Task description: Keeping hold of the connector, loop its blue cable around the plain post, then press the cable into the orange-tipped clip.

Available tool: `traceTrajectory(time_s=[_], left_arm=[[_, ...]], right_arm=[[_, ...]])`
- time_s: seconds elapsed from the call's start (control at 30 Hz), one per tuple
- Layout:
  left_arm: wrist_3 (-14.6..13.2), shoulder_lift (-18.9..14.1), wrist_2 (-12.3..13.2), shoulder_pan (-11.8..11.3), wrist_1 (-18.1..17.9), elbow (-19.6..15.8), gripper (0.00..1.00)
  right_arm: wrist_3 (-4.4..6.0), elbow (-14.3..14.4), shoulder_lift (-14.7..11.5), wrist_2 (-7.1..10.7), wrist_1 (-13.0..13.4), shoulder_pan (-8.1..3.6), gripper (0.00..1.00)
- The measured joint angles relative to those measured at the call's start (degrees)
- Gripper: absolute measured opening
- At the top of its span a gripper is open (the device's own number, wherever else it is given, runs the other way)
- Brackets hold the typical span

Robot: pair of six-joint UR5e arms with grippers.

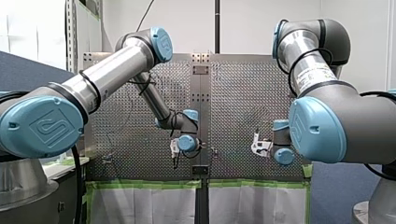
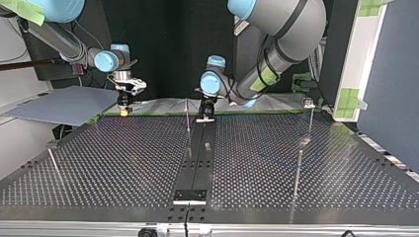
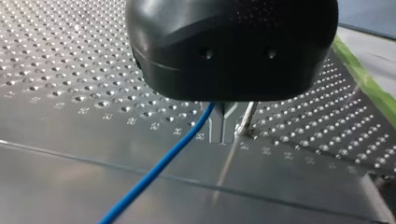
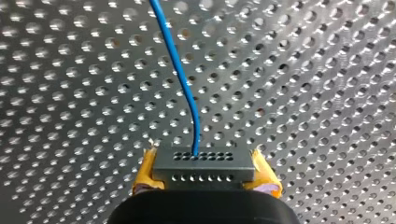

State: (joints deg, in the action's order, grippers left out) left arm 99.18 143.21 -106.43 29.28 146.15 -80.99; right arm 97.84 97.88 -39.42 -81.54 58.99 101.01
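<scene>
My right gripper (image 4: pixel 205 173) is clamping the grey connector (image 4: pixel 204 161) between its yellow pads (image 4: pixel 145 176), one pad on each short end of the block. The blue cable (image 4: pixel 183 88) is leaving a hole in the connector's face and curving away ahead of the gripper over the perforated table (image 4: pixel 317 102). My left gripper (image 3: pixel 224 129) is hanging low over the table, with the same cable running out from under its body and a thin metal post (image 3: pixel 246 119) standing just beside it. Whether it is gripping the cable or only sitting next to it, I cannot tell. The cable is looking thin, light and limp, so I am judging that it will go wherever it is led, yet may slide off a smooth post unless held taut. The connector is small and rigid, so gripping its ends suits it. The point where the cable enters is probably the weak spot, so any pull should be gentle. I am not making out the orange-tipped clip in any view.
</scene>
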Motion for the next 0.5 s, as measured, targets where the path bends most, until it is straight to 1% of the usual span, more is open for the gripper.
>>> traceTrajectory(time_s=[0.27, 0.5], left_arm=[[-0.58, 0.00, -0.29, -0.61, 2.55, 2.69, 0.02], [-0.82, 0.00, -0.36, -1.36, 3.33, 3.43, 0.02]], right_arm=[[0.19, -3.24, 0.22, 0.20, -1.95, -0.20, 0.00], [0.49, -4.78, 0.79, 0.88, -2.62, -0.93, 0.00]])
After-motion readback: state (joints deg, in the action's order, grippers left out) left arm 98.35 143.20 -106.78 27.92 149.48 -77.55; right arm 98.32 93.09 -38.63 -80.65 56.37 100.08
